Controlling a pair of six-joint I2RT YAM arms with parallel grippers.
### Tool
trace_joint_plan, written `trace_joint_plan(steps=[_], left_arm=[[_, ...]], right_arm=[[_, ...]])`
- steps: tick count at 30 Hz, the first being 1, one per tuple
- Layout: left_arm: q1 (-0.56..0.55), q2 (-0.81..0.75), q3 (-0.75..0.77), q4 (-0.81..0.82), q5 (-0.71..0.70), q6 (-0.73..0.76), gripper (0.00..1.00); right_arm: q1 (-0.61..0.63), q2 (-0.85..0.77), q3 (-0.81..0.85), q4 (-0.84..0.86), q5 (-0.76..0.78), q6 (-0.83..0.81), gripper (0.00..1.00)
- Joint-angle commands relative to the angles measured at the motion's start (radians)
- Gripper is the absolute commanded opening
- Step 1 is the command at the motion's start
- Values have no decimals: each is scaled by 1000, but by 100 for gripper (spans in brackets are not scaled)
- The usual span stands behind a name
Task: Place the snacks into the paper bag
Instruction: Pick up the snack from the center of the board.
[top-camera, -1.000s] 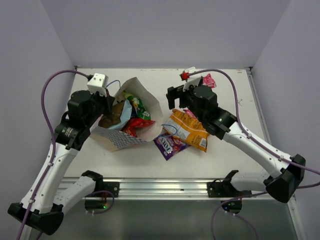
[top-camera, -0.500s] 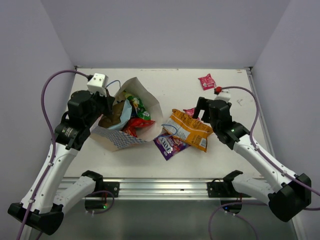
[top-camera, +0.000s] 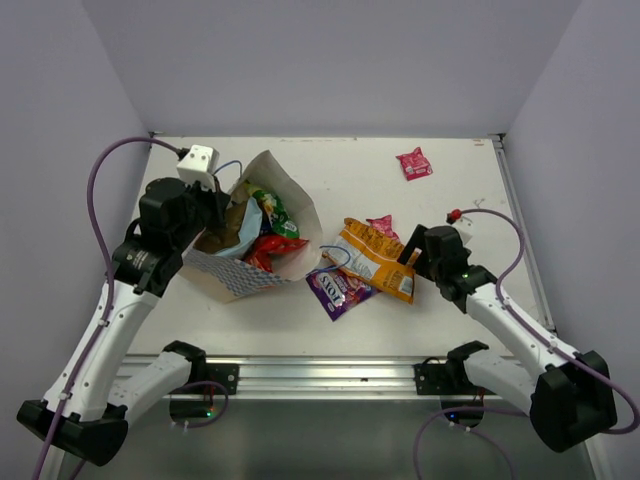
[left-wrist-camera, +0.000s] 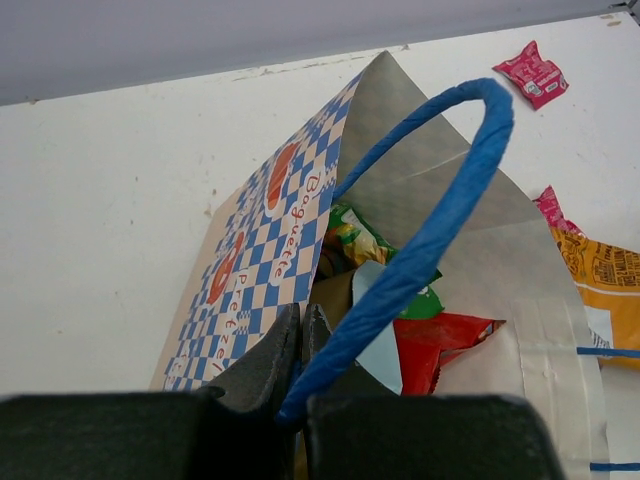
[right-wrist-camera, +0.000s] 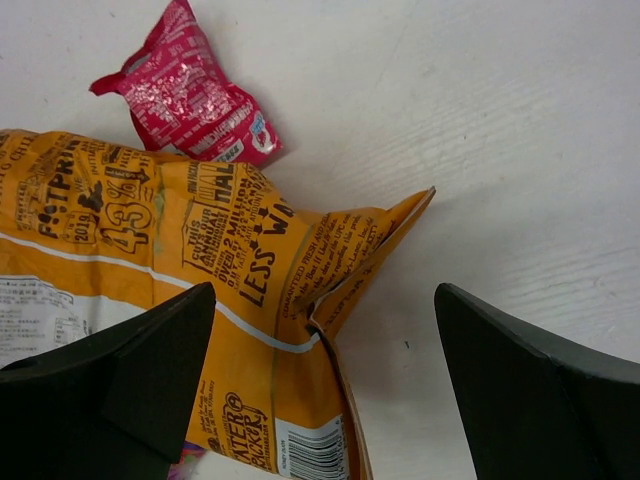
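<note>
Having retreated, right pincer (right-wrist-camera: 325, 375) straddles orange chip bag (right-wrist-camera: 170, 280).

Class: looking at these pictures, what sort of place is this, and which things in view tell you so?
Probably a robotics lab test cell, not a shop or kitchen: a bare white table boxed in by plain walls, two arms bolted to a metal rail, and a paper bag and snacks laid out as props.

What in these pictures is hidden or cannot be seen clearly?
- Deeper contents of the paper bag: in the top and left wrist views, its walls and the upper snacks cover them.
- Purple pack: the orange bag overlaps it in the top view; only a sliver shows at the right wrist view's bottom edge.
- Left gripper: its shut fingers hide exactly what they pinch at the blue handle.
- Far pink packet: print too small.
</note>
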Motion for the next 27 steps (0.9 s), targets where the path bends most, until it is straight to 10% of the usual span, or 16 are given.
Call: trace_joint_plan(steps=[1, 8, 21, 27], left_arm=[[0, -5, 54, -37, -29, -10, 0], [0, -17, 61, -75, -44, -15, 0], [0, -11, 78, -67, -36, -18, 0], [0, 4, 80, -54, 0, -19, 0]], right_arm=[[-9, 33, -26, 52, -34, 78, 95], [-10, 92, -75, 149, -144, 119, 89], [-9, -55, -33, 104, -103, -38, 9], [-10, -162, 41, 66, -78, -160, 0]])
